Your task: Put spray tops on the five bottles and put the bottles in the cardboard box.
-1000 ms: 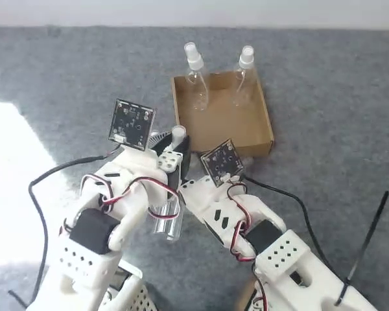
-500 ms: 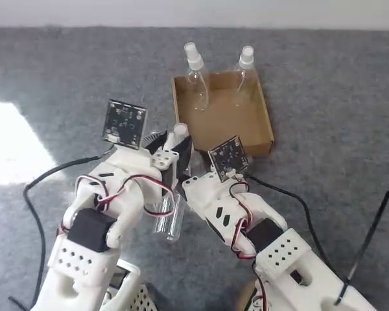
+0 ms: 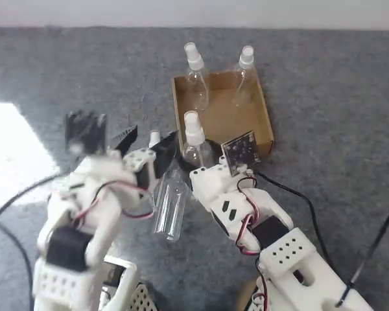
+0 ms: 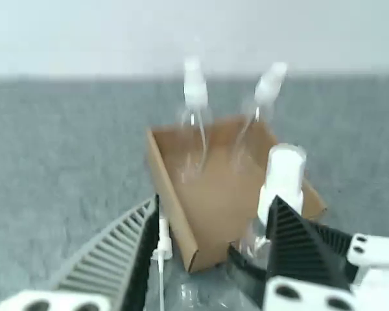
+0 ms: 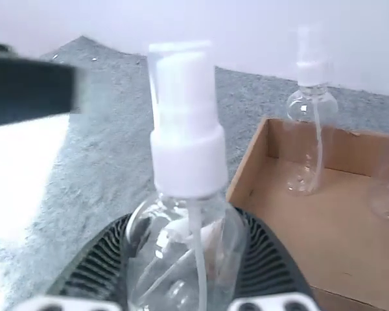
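Note:
A clear bottle with a white spray top (image 3: 193, 137) (image 5: 185, 194) (image 4: 280, 178) stands upright in my right gripper (image 3: 195, 154) (image 5: 181, 259), which is shut on its body just in front of the cardboard box (image 3: 268, 123) (image 4: 172, 207) (image 5: 350, 227). Two capped bottles (image 3: 196, 81) (image 3: 244, 78) (image 4: 193, 110) (image 5: 309, 129) stand at the box's far wall. My left gripper (image 3: 149, 141) (image 4: 214, 204) is open, to the left of the held bottle. A small white spray top (image 3: 154, 137) (image 4: 161, 238) shows beside one of its fingers. An uncapped bottle (image 3: 168, 207) lies on the carpet between the arms.
Grey carpet covers the table, with a bright sunlit patch (image 3: 10, 155) at the left. Black cables (image 3: 298, 201) trail beside the right arm. Open carpet lies to the right of the box and behind it.
My left gripper has let go of the spray top on the bottle, opened and swung away to the left. The right gripper has carried the capped bottle up toward the box.

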`<move>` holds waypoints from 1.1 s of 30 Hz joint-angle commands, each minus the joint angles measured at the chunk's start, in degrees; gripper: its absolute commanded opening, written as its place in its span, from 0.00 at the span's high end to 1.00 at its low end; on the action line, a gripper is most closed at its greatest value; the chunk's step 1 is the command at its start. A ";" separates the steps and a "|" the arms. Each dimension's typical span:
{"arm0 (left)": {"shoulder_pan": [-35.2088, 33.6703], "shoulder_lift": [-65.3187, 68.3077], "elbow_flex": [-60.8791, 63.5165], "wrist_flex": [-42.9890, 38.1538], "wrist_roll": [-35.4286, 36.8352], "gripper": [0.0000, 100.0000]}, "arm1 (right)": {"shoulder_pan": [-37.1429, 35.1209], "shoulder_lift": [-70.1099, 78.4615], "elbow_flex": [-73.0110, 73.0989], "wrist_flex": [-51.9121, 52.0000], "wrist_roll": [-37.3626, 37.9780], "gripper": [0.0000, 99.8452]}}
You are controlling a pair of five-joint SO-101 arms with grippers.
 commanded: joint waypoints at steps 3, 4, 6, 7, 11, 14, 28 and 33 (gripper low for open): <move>-0.35 -11.78 6.90 -0.44 -5.01 0.75 | 4.97 -1.89 -9.93 2.68 -0.53 0.99; -0.35 -11.78 7.78 -0.97 -5.45 0.75 | 5.67 -1.89 -12.22 4.44 -0.53 0.99; -0.35 -11.25 8.84 -1.41 -5.63 0.75 | 6.37 -0.57 -17.32 8.04 -0.53 0.99; -0.18 -10.90 9.10 -1.41 -5.71 0.75 | 6.64 0.92 -20.22 9.63 -0.44 0.99; 0.09 -10.46 10.15 -1.41 -8.00 0.75 | 6.99 11.30 -32.09 14.20 3.87 0.99; 1.14 -10.81 10.77 -1.67 -9.49 0.75 | 7.08 20.70 -40.26 15.34 5.45 0.99; 1.85 -10.46 21.14 -15.74 -13.01 0.66 | -2.42 30.37 -59.25 36.26 5.36 0.99; 1.76 -10.46 21.23 -15.74 -13.36 0.66 | -1.54 23.87 -59.25 43.74 5.45 0.99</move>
